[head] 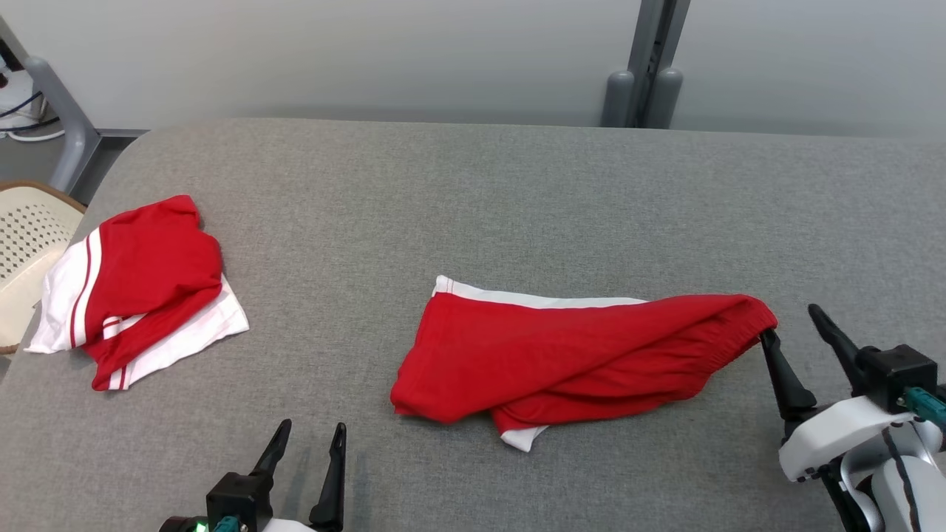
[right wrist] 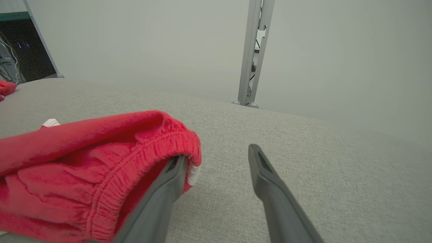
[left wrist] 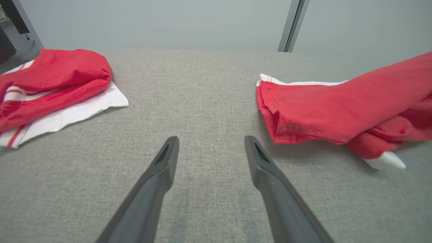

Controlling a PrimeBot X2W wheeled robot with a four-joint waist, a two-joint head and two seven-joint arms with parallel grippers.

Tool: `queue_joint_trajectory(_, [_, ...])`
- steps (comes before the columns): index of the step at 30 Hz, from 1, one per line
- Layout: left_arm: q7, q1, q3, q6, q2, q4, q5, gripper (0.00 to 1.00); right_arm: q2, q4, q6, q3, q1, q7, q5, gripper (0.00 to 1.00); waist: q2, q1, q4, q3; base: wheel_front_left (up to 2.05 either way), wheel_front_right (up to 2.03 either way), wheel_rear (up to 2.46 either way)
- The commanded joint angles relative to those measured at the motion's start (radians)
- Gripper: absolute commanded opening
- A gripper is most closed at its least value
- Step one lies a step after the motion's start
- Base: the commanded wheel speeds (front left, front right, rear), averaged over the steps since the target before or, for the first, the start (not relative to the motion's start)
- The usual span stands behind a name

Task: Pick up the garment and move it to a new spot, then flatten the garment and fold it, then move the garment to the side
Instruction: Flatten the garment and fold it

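Observation:
A red garment (head: 562, 355) with white trim lies crumpled in the middle of the grey padded table (head: 473, 192). Its elastic waistband end points right. My right gripper (head: 791, 323) stands open at that end. One of its fingers (right wrist: 162, 195) touches the waistband, whose edge drapes over its tip, and the other finger stands apart over bare table. The garment (right wrist: 84, 158) lies to the left in the right wrist view. My left gripper (head: 312, 426) is open near the table's front edge, with nothing between its fingers. In the left wrist view the garment (left wrist: 337, 108) lies to the right of the left gripper (left wrist: 211, 138).
A second red and white garment (head: 140, 288) lies folded near the table's left edge, also seen as a red and white garment (left wrist: 50, 77) in the left wrist view. A pale perforated chair (head: 22, 244) stands off the table's left side. A grey post (head: 643, 74) rises behind the table.

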Motion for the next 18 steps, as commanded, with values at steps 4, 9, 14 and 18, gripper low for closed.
queue_joint_trajectory(4, [-0.001, -0.012, 0.008, 0.002, 0.004, 0.000, 0.006, 1.00, 0.017, 0.000, 0.000, -0.080, -0.009, 0.000, -0.038, 1.00, -0.0001, 0.0000, -0.029, -0.011, 0.00, 0.00, 0.00])
queue_joint_trajectory(9, [-0.001, -0.009, 0.024, 0.006, 0.004, -0.010, 0.004, 1.00, 0.073, -0.090, 0.000, -0.168, 0.015, 0.000, -0.063, 1.00, -0.0001, 0.0000, -0.070, -0.041, 0.00, 0.00, 0.00])
queue_joint_trajectory(14, [-0.001, -0.004, 0.040, 0.010, 0.004, -0.015, 0.007, 1.00, 0.121, -0.173, 0.000, -0.198, 0.059, 0.000, -0.090, 1.00, -0.0001, 0.0000, -0.117, -0.071, 0.00, 0.00, 0.00])
queue_joint_trajectory(18, [-0.001, -0.004, 0.041, 0.014, 0.004, -0.015, 0.006, 1.00, 0.130, -0.080, 0.000, -0.207, 0.089, 0.000, -0.108, 1.00, -0.0001, 0.0000, -0.147, -0.088, 0.00, 0.00, 0.00])
